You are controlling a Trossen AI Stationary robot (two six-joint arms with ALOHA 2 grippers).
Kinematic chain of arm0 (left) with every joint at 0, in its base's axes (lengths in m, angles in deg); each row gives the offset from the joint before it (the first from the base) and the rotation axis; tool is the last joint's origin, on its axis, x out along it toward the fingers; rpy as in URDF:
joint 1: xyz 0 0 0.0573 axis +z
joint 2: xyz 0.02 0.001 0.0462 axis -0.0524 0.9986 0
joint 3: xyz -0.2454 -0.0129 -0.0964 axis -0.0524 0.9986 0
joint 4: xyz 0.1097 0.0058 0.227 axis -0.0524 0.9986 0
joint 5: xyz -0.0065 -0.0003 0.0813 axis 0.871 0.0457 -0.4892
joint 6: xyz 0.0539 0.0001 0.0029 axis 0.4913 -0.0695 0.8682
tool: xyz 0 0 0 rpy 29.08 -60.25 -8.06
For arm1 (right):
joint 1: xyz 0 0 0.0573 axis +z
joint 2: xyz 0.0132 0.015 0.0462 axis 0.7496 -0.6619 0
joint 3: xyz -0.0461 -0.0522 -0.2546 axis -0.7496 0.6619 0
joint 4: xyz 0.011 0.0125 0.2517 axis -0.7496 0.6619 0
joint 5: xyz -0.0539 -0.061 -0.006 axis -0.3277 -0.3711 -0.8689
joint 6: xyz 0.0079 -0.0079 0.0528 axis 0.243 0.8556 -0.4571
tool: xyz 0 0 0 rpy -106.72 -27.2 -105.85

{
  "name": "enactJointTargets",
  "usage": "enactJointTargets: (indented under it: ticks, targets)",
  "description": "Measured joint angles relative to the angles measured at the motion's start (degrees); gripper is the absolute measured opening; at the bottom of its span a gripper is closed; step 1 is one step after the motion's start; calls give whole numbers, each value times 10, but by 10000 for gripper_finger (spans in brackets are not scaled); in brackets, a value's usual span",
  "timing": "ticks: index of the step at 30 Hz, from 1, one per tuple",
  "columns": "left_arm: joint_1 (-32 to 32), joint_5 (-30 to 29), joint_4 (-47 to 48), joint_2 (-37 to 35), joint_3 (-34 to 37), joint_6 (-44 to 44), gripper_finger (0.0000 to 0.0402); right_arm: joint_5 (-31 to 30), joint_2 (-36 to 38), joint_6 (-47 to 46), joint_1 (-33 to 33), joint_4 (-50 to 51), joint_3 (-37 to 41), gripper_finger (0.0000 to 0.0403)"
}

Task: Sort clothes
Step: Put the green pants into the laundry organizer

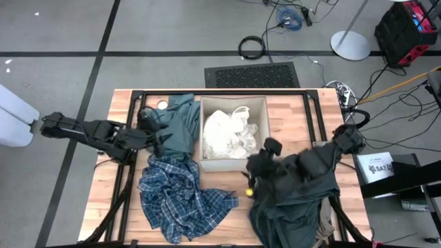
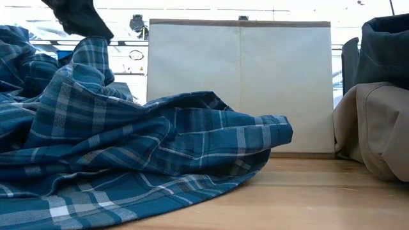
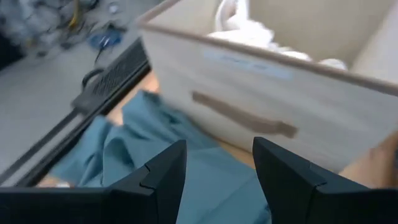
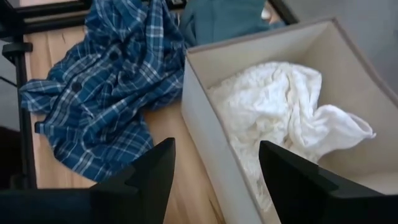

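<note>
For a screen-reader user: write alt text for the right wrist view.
A white garment lies crumpled inside an open beige fabric box. Beside the box, a blue-and-white plaid shirt is spread on the wooden table, with a teal-green garment beyond it. The right pincer hangs open and empty in the foreground.

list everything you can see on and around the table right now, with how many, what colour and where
fabric box: one, beige, table centre
white garment: one, inside the box
teal shirt: one, left of the box
plaid shirt: one, blue and white, front left of the table
dark garment: one, grey-green, front right, draped off the edge
tan garment: one, khaki, under the dark one in the low view
table: one, wooden
left gripper: open, above the teal shirt
right gripper: open, near the box
</note>
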Motion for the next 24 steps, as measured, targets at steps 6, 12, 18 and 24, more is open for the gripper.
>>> enactJointTargets:
  ticks: [6,12,18,24]
  targets:
    - [35,-11,66,54,0,-94,196,-57,-41,-20,48,-6,0,219]
    - [79,-11,100,119,0,-103,196,-49,-82,-22,57,-12,0,219]
    - [127,-8,99,166,0,-74,196,-50,-100,-21,57,-13,1,219]
    - [173,51,97,201,0,-52,196,-47,-102,-12,57,-13,1,219]
